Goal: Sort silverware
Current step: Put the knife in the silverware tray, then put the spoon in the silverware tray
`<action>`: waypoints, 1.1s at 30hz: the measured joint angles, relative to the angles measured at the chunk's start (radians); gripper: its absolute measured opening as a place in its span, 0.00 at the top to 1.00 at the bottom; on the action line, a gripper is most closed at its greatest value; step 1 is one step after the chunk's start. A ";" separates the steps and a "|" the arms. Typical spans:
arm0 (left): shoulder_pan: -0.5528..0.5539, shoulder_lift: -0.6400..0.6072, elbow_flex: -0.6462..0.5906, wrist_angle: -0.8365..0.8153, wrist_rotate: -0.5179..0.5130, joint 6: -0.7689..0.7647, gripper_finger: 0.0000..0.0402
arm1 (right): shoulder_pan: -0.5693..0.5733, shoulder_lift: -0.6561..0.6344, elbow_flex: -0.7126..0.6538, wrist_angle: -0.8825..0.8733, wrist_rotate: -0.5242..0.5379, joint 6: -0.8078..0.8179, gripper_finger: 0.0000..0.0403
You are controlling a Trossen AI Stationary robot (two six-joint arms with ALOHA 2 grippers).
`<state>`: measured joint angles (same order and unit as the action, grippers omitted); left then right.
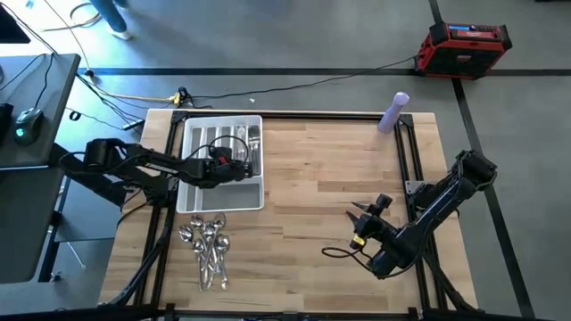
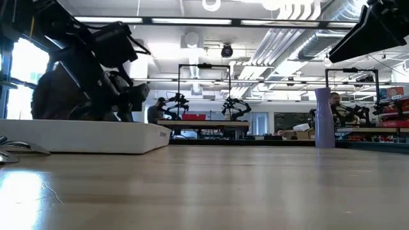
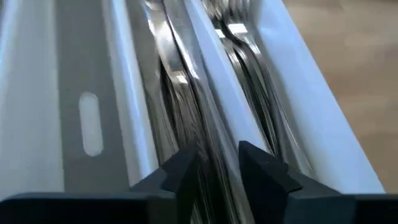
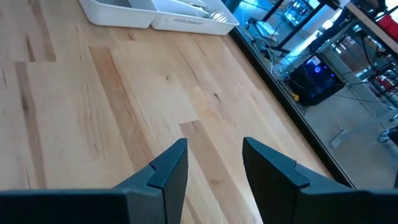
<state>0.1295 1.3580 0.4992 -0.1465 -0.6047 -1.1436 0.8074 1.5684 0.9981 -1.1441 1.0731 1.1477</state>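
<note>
A white compartmented tray (image 1: 191,194) lies at the table's far left. Shiny knives (image 3: 174,81) and forks (image 3: 245,50) lie lengthwise in neighbouring compartments of it. A loose pile of spoons (image 1: 207,248) rests on the wood just in front of the tray. My left gripper (image 1: 239,163) hangs low over the tray, slanting down. It is open in the left wrist view (image 3: 217,169), with knives showing between its fingers. My right gripper (image 1: 359,214) stands open over bare wood at the right (image 4: 214,155), nothing between its fingers.
A lilac bottle (image 1: 393,111) stands upright at the table's far right corner. A red case (image 1: 464,49) sits on the floor beyond the table. Bare wood (image 1: 330,178) stretches between the tray and my right arm. The tray's leftmost compartments (image 3: 81,93) hold nothing.
</note>
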 joint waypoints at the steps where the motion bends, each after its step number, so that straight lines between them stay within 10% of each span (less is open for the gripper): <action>1: 0.000 -0.026 0.000 -0.009 0.043 0.040 0.73 | 0.000 0.000 0.000 0.005 -0.001 -0.005 0.66; 6: -0.072 -0.174 0.076 -0.216 0.209 0.099 0.71 | 0.000 0.000 0.000 0.017 -0.001 -0.011 0.66; 11: -0.357 -0.205 0.234 -0.559 0.159 -0.060 0.78 | 0.000 0.000 0.001 0.028 -0.001 -0.026 0.66; 21: -0.877 0.133 0.440 -0.640 0.176 -0.387 0.99 | -0.001 -0.001 0.001 0.055 0.008 -0.030 0.66; 33: -0.992 0.351 0.518 -0.664 0.393 -0.574 0.88 | -0.003 -0.001 0.001 0.070 0.010 -0.030 0.66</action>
<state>-0.8621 1.7088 1.0171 -0.8104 -0.2116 -1.7171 0.8047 1.5677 0.9993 -1.0744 1.0835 1.1175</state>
